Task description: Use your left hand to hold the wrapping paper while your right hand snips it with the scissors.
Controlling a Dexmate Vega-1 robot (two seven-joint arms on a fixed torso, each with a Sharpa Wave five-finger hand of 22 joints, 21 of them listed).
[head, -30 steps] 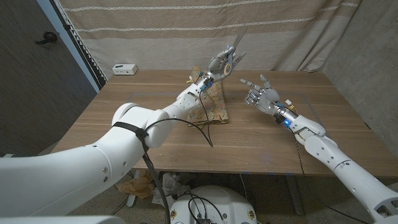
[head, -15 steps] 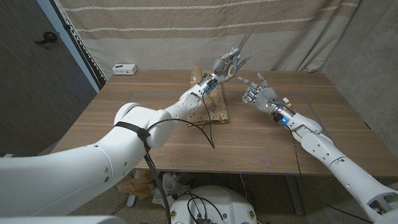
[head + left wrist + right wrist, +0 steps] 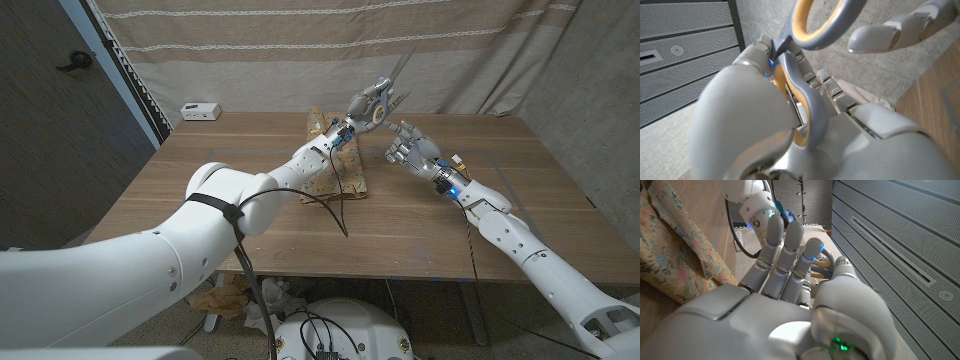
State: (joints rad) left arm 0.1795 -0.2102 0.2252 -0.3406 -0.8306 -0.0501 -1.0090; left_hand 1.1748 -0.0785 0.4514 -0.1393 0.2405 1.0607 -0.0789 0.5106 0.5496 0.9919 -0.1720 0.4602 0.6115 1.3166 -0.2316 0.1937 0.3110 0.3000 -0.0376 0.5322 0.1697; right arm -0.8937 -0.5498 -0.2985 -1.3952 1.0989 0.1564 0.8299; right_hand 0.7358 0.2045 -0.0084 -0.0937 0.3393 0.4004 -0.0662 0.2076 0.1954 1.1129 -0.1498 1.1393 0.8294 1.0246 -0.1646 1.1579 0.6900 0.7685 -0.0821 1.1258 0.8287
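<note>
The left hand [image 3: 366, 103] is raised above the far part of the wooden table [image 3: 430, 215] and grasps one pair of scissors [image 3: 387, 84], with its fingers closed around one of the yellow-lined handles and the blades pointing up and away. The right hand [image 3: 407, 147] is just beside it, with the fingers partly curled and reaching toward the handles; it holds nothing yet. I judge that the step in hand is passing the scissors to the right hand. To do it well, the right fingers should enter the handle loops fully before the left hand lets go, and the blades should stay away from both hands. One sheet of floral wrapping paper [image 3: 345, 168] lies crumpled on the table under the left forearm, not held by any hand.
</note>
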